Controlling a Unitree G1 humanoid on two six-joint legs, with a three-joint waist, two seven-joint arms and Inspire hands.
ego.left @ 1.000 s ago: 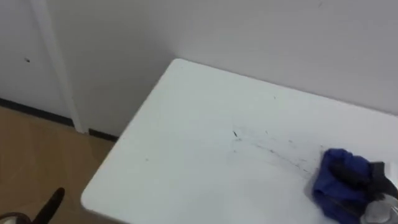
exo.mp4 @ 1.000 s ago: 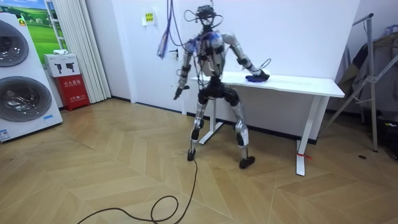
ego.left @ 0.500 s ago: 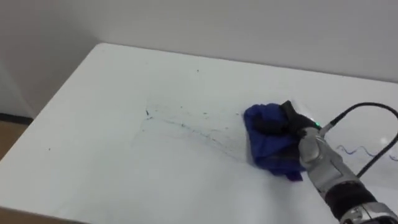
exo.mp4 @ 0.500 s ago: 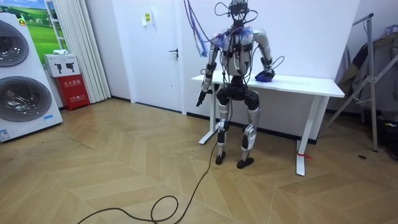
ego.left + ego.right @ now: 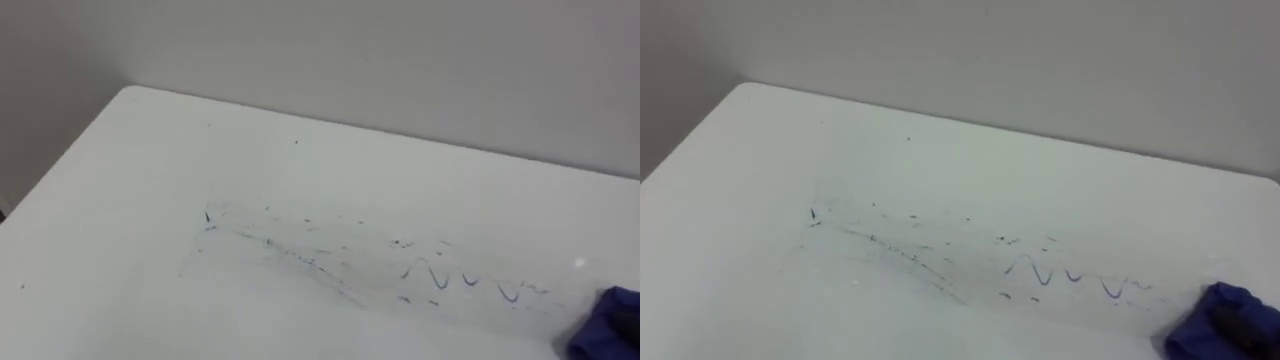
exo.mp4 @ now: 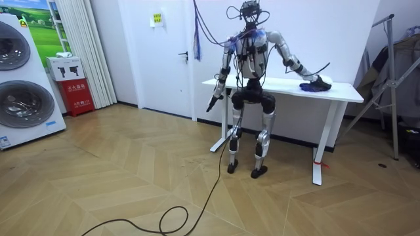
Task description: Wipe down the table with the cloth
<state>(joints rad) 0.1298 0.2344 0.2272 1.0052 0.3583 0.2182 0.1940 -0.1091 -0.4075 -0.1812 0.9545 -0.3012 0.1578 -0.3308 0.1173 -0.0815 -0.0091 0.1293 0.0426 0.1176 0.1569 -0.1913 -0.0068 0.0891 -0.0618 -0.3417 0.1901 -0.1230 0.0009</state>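
The white table point(image 5: 150, 170) fills both eye views. Faint dark specks and smears point(image 5: 290, 250) cross its middle, and a blue wavy pen line point(image 5: 465, 281) runs toward the right. A crumpled blue cloth point(image 5: 1225, 318) lies at the lower right edge, with something dark on top of it. In the room view I stand at the table point(image 6: 341, 92) with my right arm stretched toward the room view's right, my right hand point(image 6: 308, 84) resting on the blue cloth point(image 6: 320, 86). My left hand point(image 6: 211, 105) hangs beside my hip.
A plain wall rises just behind the table's far edge. The table's left corner point(image 5: 125, 92) is rounded, with wall beyond it. In the room view a door point(image 6: 170, 52) and washing machines point(image 6: 26, 85) stand to the room view's left, and a metal rack point(image 6: 394, 85) to its right.
My right hand has slid the blue cloth from the table's middle out to its right end, uncovering the wavy blue line. The eye views shifted a little.
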